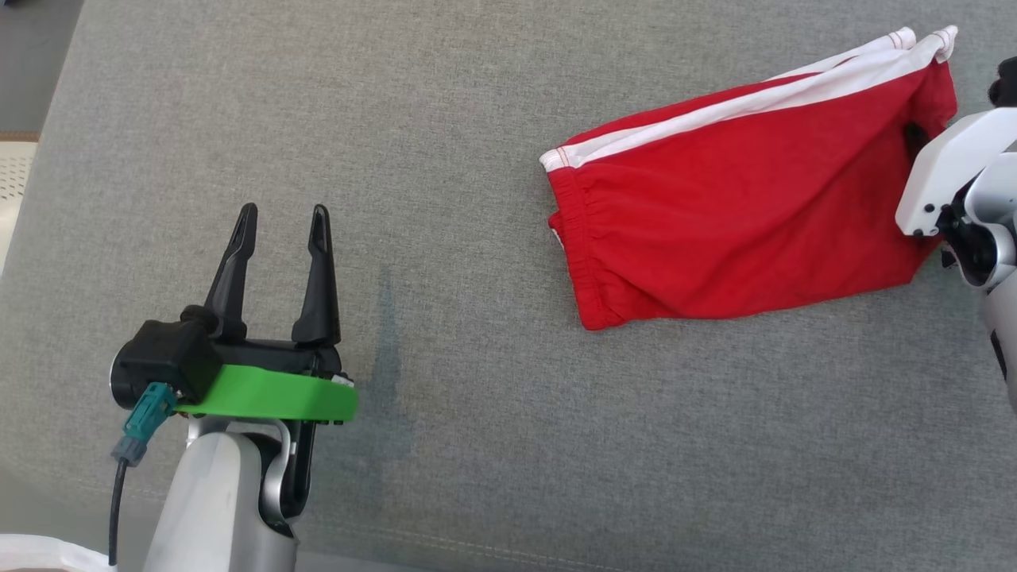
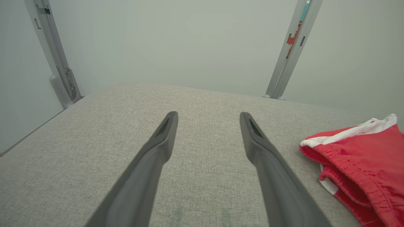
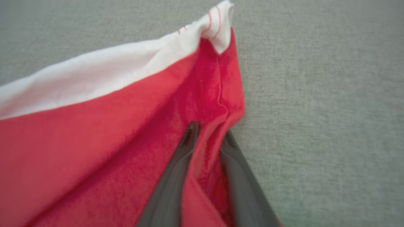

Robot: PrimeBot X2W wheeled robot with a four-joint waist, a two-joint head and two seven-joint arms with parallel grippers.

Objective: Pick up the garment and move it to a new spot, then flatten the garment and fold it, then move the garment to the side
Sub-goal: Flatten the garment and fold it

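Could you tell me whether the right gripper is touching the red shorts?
Touching. The right wrist view shows the right gripper pinching a fold of the red shorts between its jaws.

Soft, even light; right-wrist blur

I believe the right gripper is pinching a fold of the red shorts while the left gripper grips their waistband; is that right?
Not quite: the left gripper grips nothing. The head view shows it open over the bare grey surface, apart from the red shorts. The right gripper does pinch a fold of them.
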